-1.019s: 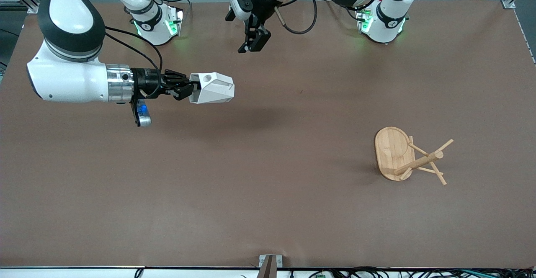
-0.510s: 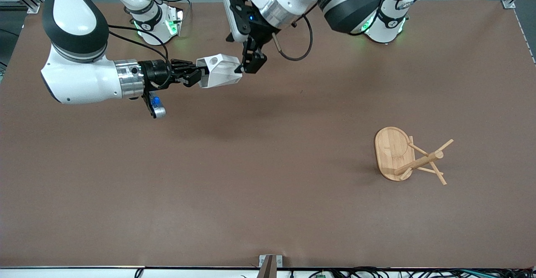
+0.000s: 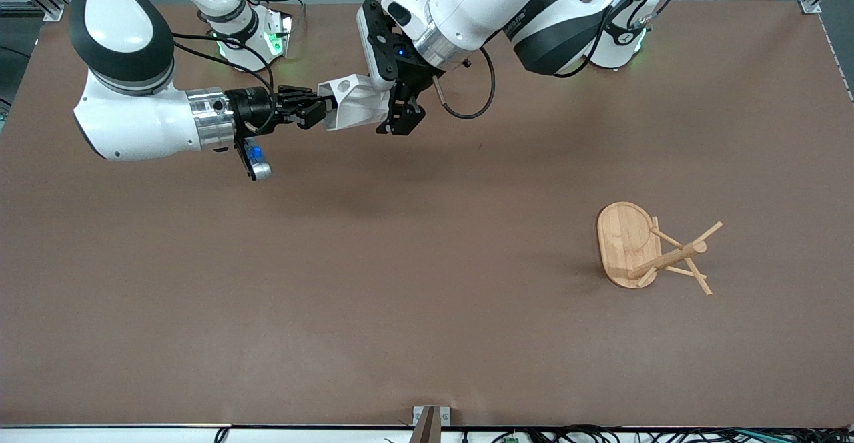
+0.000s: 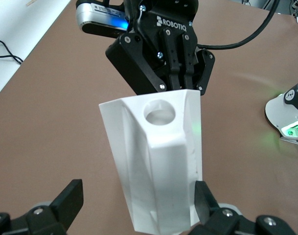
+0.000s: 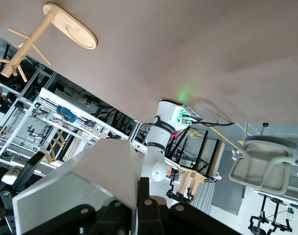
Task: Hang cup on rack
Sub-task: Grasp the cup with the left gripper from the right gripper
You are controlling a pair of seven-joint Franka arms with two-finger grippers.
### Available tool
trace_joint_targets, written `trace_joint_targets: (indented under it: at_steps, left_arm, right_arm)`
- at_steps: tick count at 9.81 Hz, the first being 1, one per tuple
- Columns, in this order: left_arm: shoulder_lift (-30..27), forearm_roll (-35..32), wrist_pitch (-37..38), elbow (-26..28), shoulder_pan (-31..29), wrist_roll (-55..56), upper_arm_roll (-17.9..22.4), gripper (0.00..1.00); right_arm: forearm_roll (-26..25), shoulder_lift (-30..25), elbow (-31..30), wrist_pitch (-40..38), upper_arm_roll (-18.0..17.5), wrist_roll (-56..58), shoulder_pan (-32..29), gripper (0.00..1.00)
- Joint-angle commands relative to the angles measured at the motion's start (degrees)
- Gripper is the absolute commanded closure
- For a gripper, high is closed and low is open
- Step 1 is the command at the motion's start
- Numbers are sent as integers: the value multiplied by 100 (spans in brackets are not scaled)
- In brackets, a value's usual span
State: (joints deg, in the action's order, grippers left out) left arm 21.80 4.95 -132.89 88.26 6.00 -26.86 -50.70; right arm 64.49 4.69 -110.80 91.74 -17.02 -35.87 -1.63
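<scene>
**A:** How many cups are there, and where?

**B:** One cup (image 3: 352, 101), white and faceted, with a round hole through its blocky handle. It is up in the air over the brown table (image 3: 373, 309), lying on its side, well apart from the rack and toward the right arm's end of the table from it.

**A:** What has hold of it?

**B:** The right gripper (image 3: 312, 108), one of two grippers, is clamped shut on the cup's handle end. The left gripper (image 3: 399, 117) is at the cup's other end, its fingers (image 4: 65, 200) spread wide on either side of the cup's body. I cannot tell whether they touch it.

**A:** And the rack?

**B:** One bamboo rack (image 3: 650, 249), standing on the table toward the left arm's end. It has an oval base, one central post and several thin angled pegs. Nothing hangs on it.
</scene>
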Motion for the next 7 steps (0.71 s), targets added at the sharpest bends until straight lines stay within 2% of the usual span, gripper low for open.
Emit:
trace_joint_targets:
  at_steps: [1,4,5,6,7]
  left_arm:
    - [17,-100,-17,253,7,84,-1,0]
    - [17,-82,-35,332,7,93,8,2]
    - [17,-82,-35,358,7,85,8,26]
    - [0,-74,-18,393,-11,93,8,69]
    - [-9,-74,-17,420,-28,93,8,88]
  right_arm:
    - [362,-215,-205,115,-100,72,-39,100]
    - [433,-232,-205,151,-161,72,-39,100]
    - [459,-241,-205,142,-161,72,-39,100]
    - [459,-250,-205,151,-170,72,-31,100]
    - [468,-267,-205,151,-214,63,-39,100]
